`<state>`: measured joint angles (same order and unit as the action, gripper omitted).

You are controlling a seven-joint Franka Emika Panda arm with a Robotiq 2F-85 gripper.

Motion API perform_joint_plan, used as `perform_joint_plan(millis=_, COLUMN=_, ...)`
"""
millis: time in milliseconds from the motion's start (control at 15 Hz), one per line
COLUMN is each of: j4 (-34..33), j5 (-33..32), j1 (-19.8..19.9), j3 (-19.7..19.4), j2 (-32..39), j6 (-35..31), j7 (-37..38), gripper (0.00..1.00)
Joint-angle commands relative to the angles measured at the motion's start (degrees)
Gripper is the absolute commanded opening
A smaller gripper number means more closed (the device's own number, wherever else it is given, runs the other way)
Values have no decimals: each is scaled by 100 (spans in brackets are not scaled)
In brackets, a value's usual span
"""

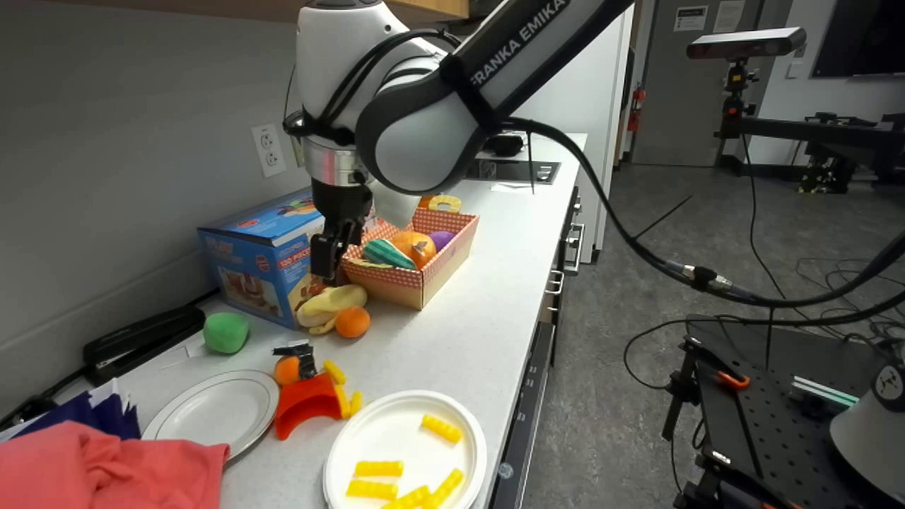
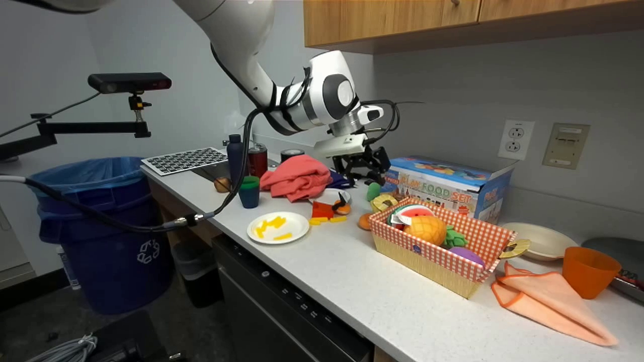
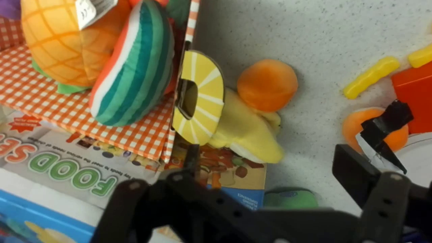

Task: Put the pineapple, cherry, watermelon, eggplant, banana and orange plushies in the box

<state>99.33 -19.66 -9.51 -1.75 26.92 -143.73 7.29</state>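
Our fingers point(image 3: 352, 173) stand apart. We should pinch the banana point(image 3: 253, 131), well inside the counter's front edge point(image 1: 522, 339), avoiding the orange point(image 3: 267, 85).

We've got a bright counter point(image 1: 481, 297), dimmer floor point(image 1: 601, 396), soft shadows, slightly blurry gripper point(image 3: 266, 153) in the wrist view!
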Motion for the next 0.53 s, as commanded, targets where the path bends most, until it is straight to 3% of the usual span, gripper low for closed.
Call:
perform_joint_plan(millis=0, j4=-335, j5=-480, j1=-226, j3=-149, j2=345, j6=-320, j7=-13, gripper=100)
perform_joint_plan(millis=267, j4=-803, j5=-606, j1=-249, j3=-151, j2=755, j6=-273, j7=-215, gripper=100)
perform_joint_plan(millis=467, j4=-1151, j5=-341, j1=-82, j3=19, j2=1045, j6=-255, j7=-605, gripper=100)
